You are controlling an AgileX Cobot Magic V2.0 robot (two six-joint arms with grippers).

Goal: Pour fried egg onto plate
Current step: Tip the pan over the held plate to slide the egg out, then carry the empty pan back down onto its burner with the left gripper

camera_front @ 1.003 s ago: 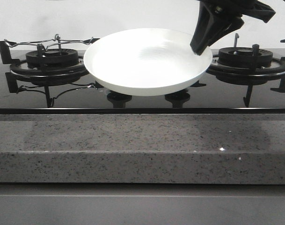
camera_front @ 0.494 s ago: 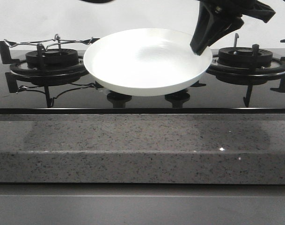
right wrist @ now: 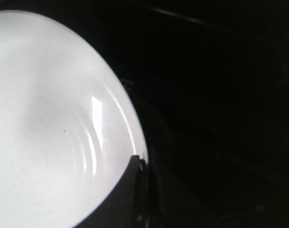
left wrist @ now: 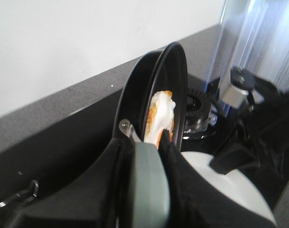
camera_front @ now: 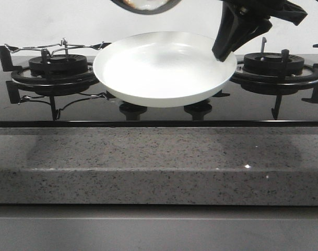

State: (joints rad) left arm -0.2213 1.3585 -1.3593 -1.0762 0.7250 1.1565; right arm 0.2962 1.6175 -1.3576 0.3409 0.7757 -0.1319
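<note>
The white plate [camera_front: 164, 68] is held tilted above the hob. My right gripper [camera_front: 221, 52] is shut on its right rim; in the right wrist view a finger [right wrist: 130, 190] lies over the plate's [right wrist: 49, 142] edge. My left gripper [left wrist: 146, 152] is shut on the grey-green handle [left wrist: 146, 185] of the black frying pan [left wrist: 135, 95]. The pan is tipped steeply on its side above the plate [left wrist: 229, 190]. The fried egg [left wrist: 161, 114], cream-white with browned edges, lies against the pan's lower side. The pan's rim and open inside, with some of the egg, show at the top edge of the front view.
Two black gas burners with pan supports flank the plate, one at the left [camera_front: 51, 68] and one at the right [camera_front: 276, 65]. Two knobs [camera_front: 132, 110] sit under the plate. A speckled grey counter edge [camera_front: 159, 167] runs along the front.
The pan's rim and open inside have come down and to the right into the top of the front view, over the plate. The plate and the right gripper have not moved.
</note>
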